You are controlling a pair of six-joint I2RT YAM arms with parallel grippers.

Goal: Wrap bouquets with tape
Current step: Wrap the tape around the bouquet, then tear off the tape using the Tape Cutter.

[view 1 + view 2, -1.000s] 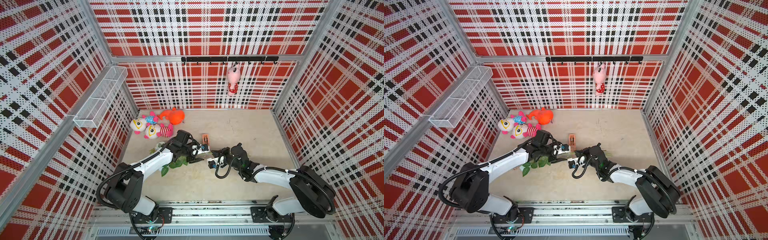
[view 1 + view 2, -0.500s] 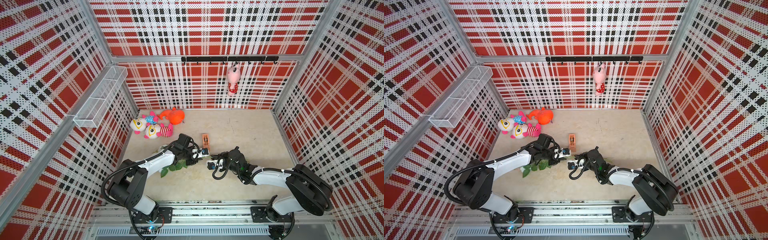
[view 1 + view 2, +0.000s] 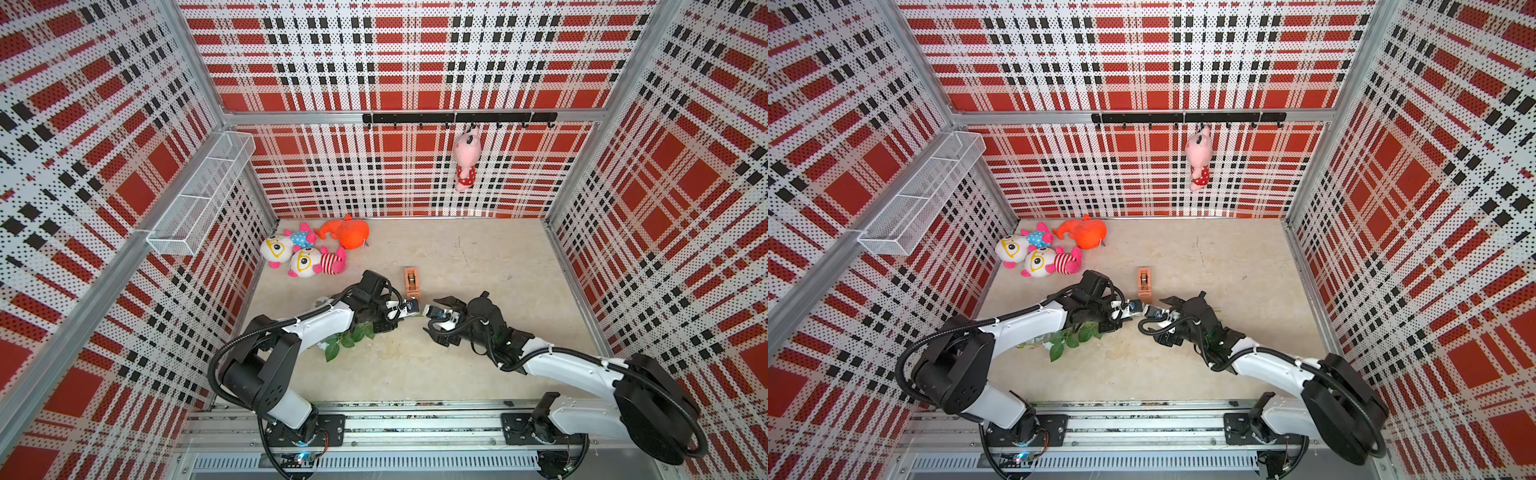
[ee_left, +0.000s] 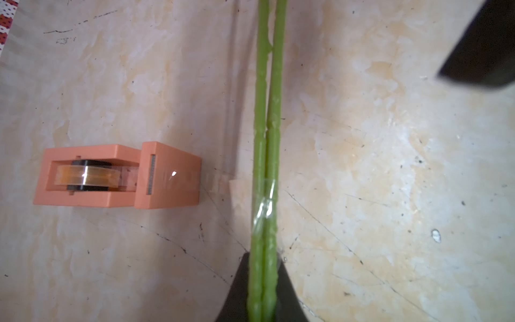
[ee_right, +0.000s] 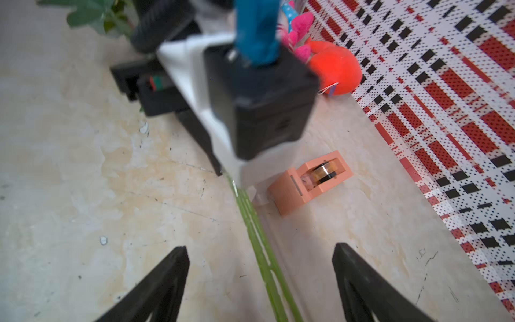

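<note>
- The left pincer [image 4: 262, 264] is pressed together on the two thin green stems [image 4: 267, 111] of the bouquet [image 3: 347, 338], a bunch of artificial flowers with green leaves.
- The leafy end lies on the beige marbled surface [image 3: 478, 257] under the left arm. The blooms are mostly hidden by that arm in both top views.
- From the left pincer the stems run straight on toward the right arm, side by side and touching.
- The right pincer [image 5: 260, 248] is spread wide. The stems pass between its two black fingers [image 5: 167, 278] without touching either one.
- In both top views the two pincers face each other, tips close together, near the middle of the surface.
- The small orange-tan rectangular tape dispenser [image 4: 167, 178] stands on the surface just beside the stems, on the side toward the back wall. Its roll of clear tape [image 4: 86, 175] sits in its slot.
- A clear strip reaches from the dispenser's front across to the stems and crinkles around them [image 4: 266, 205], just ahead of the left pincer.
- In the far left corner lie an orange plush toy [image 3: 349, 232] and two white-faced plush toys with yellow-ringed eyes [image 3: 305, 262], well apart from the bouquet.
- A pink plush toy [image 3: 465, 158] hangs from a black hook rail [image 3: 457, 117] on the back wall.
- A white wire basket [image 3: 199, 195] is fixed to the left wall.
</note>
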